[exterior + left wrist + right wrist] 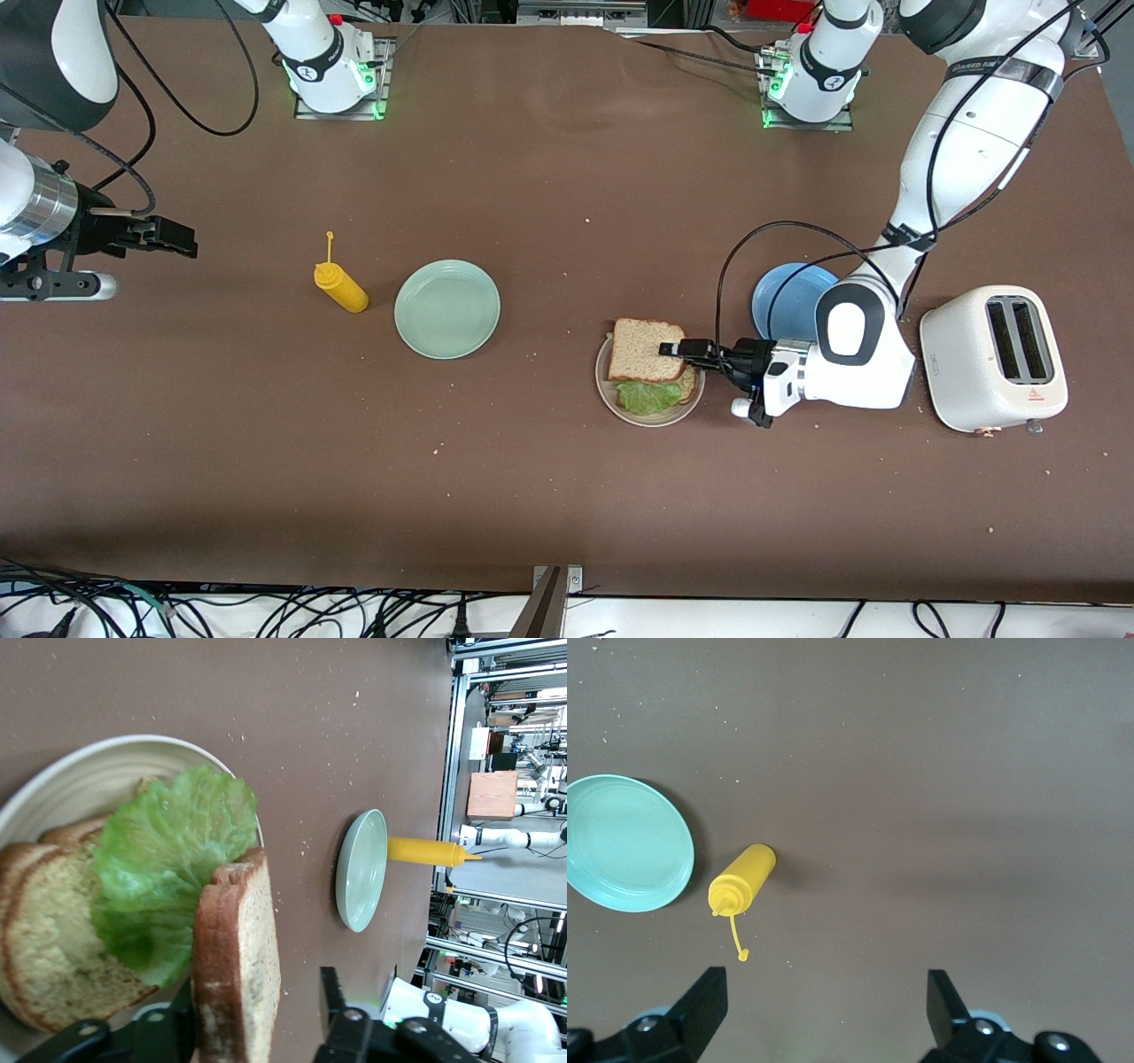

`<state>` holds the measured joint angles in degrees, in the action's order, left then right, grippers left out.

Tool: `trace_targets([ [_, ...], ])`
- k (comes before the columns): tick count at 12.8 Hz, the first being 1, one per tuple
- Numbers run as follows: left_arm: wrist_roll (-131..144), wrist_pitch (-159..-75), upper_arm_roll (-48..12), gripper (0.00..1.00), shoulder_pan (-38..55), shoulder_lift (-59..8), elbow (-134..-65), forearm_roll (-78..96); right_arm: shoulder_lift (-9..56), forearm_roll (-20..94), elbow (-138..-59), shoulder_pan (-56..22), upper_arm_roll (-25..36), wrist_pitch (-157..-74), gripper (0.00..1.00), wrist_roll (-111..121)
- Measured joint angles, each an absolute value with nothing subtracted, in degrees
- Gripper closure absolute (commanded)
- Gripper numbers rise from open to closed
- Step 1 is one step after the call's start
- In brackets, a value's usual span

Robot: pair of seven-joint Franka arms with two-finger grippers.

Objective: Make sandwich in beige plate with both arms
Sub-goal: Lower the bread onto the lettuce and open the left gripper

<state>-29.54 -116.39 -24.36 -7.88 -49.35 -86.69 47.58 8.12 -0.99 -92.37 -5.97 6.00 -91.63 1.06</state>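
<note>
We find the beige plate (651, 418) in the lower middle of the front view, toward the left arm's end of the brown table (549, 496). The sandwich (645, 359) lies on it: a bottom bread slice (44, 948), a crinkled lettuce leaf (647, 396) that sticks out on the side nearer the front camera, and a top bread slice (642, 347) set toward the upper part of the plate. The left gripper (675, 347) is at this top slice. Its fingers stand apart on either side of the slice with a gap at one finger (330, 988), so the claw is released. The right gripper (177, 237) waits over the table at the right arm's end, fingers spread and holding nothing. A pale green plate (447, 308) and a yellow squeeze bottle (341, 286) lie at mid-frame. A blue plate (784, 301) sits beside a white toaster (992, 359), which bears a small red triangle mark. We cannot read the lettering on the left arm.
</note>
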Motion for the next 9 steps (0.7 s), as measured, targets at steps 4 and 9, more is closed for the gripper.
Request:
trace_targets([
  [4,-33.79,-115.89,-24.18,0.00,-10.24,-49.06,-85.83,47.58,8.12,-0.99,-92.37,-5.98,6.00,-91.63,0.00,1.06],
  [9,-35.54,-110.92,-24.18,0.00,-12.24,-45.85,-85.15,42.11,8.13,-0.99,-92.38,-5.99,6.00,-91.63,0.00,1.06],
])
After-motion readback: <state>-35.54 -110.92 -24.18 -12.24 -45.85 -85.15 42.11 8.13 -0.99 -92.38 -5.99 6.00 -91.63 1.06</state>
